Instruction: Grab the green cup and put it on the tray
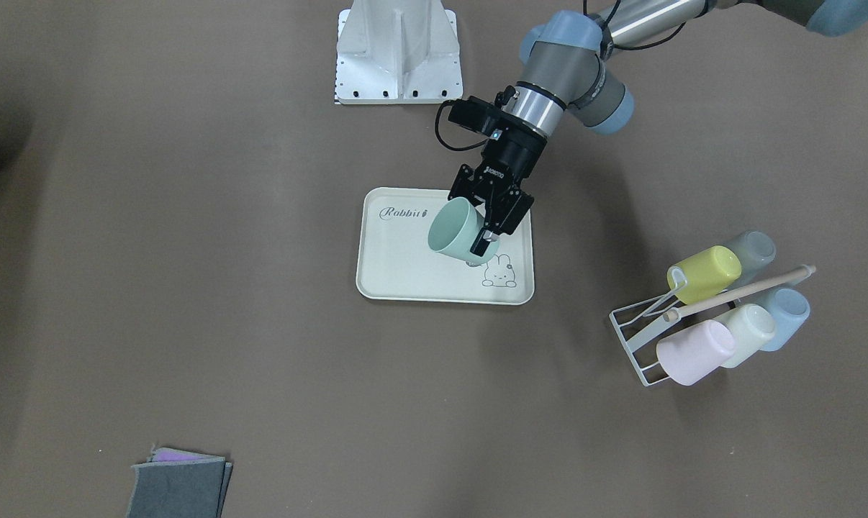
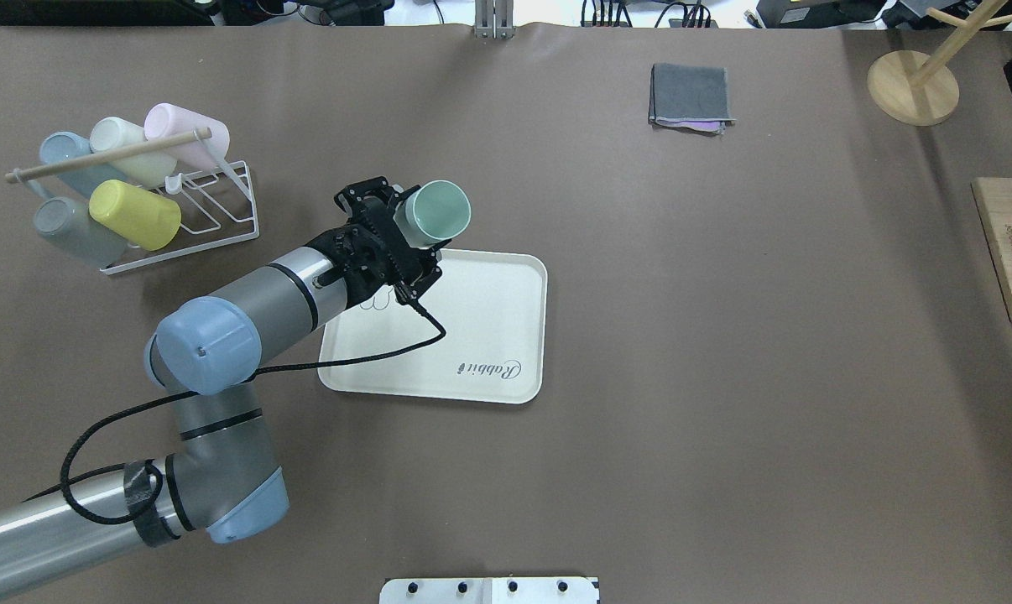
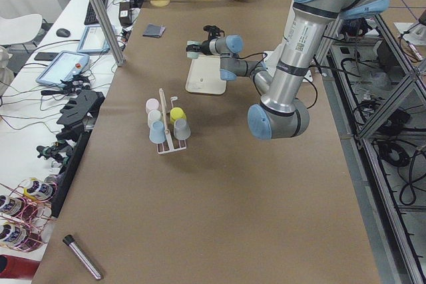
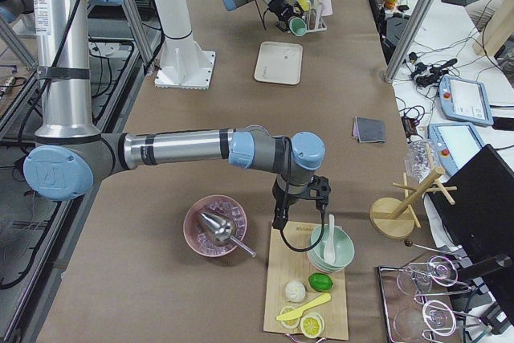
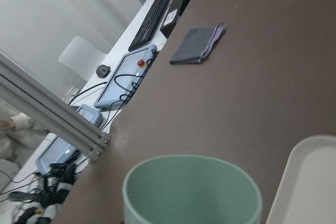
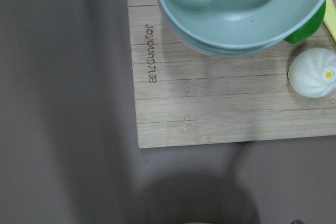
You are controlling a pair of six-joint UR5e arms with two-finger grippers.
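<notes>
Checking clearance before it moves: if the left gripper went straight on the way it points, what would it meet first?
Likely bare table, past the tray, short of the grey cloth; the green cup in the left gripper would touch first. Depth unclear.

We see even, diffuse overhead light; the brown worktop (image 1: 189,288) looks matte and mid-bright. Front-facing view: soft, broad shadow right of centre. Left wrist view: green cup (image 5: 191,190) at the bottom edge is blurred, upper left washed out white. Right wrist view: dark shadow across left side and bottom centre; engraving on the board (image 6: 210,114) is sharp.
</notes>
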